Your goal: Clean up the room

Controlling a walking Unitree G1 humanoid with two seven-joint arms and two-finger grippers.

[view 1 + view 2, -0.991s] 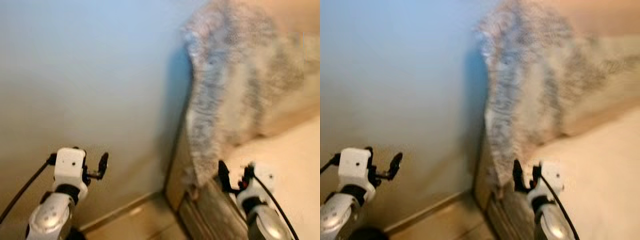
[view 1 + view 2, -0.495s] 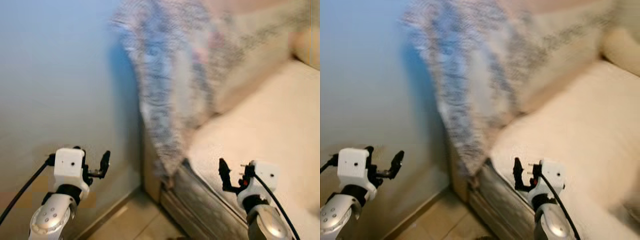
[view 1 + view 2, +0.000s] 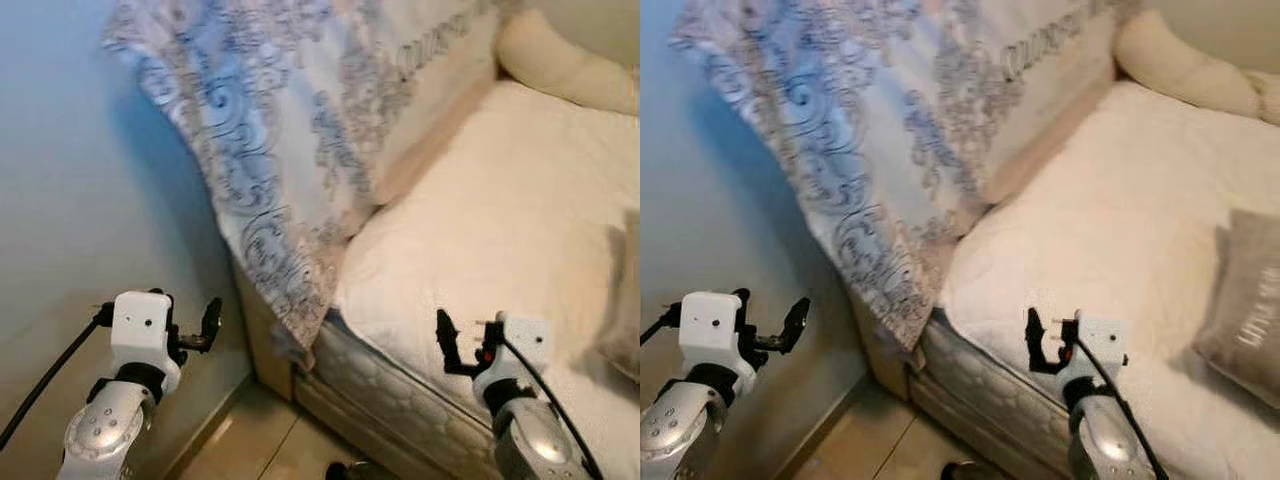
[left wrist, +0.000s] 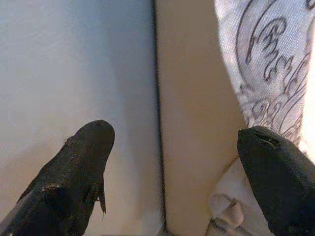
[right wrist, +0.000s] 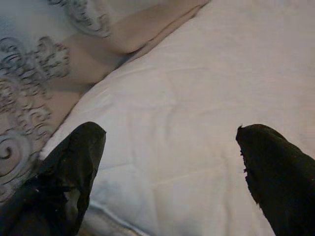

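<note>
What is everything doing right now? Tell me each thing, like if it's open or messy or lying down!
Left gripper: open, empty, near the wall.
Right gripper: open, empty, over the mattress.
Patterned blanket: draped over the bed's end, one corner hanging down toward the floor.
Mattress: bare, no blanket spread on it.
Grey cushion: lying flat on the mattress.
Cream pillow: lying at the far edge of the bed.

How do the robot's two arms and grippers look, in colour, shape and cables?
Both arms are silver, with rounded metal joints. Each ends in a white box-shaped wrist block with small dark dots. The left gripper and right gripper each have two long black fingers with rounded tips. A thin black cable runs along each arm; the right wrist shows a small red mark.
</note>
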